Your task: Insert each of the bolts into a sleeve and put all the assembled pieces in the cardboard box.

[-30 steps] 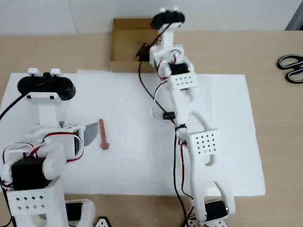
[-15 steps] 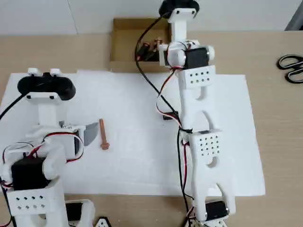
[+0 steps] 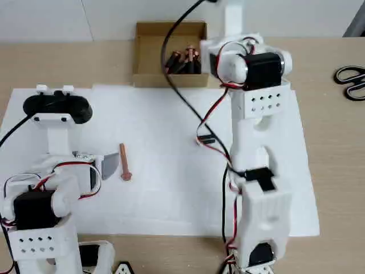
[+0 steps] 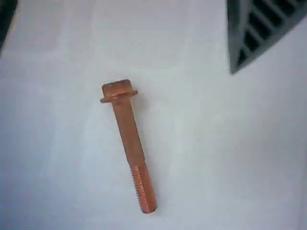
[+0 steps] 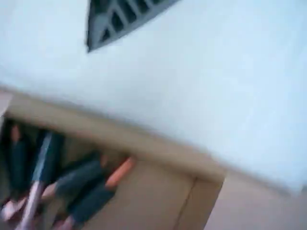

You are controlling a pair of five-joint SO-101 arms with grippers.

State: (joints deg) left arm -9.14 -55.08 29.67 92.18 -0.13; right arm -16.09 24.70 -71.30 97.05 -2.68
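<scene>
A copper bolt (image 3: 124, 162) lies on the white foam sheet (image 3: 165, 194) toward the counter's (image 3: 328, 142) left edge (head toward the near edge), just beside the left arm's released jaws. The cardboard box (image 3: 147, 54) at the far edge holds sleeved bolts (image 3: 182, 60). The right arm (image 3: 254, 80) stands beside it, jaws released and empty.

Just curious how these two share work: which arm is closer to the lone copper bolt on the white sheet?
Left. The left pincer sits right beside the bolt, not touching it; the right arm is far off, up by the cardboard box.
</scene>
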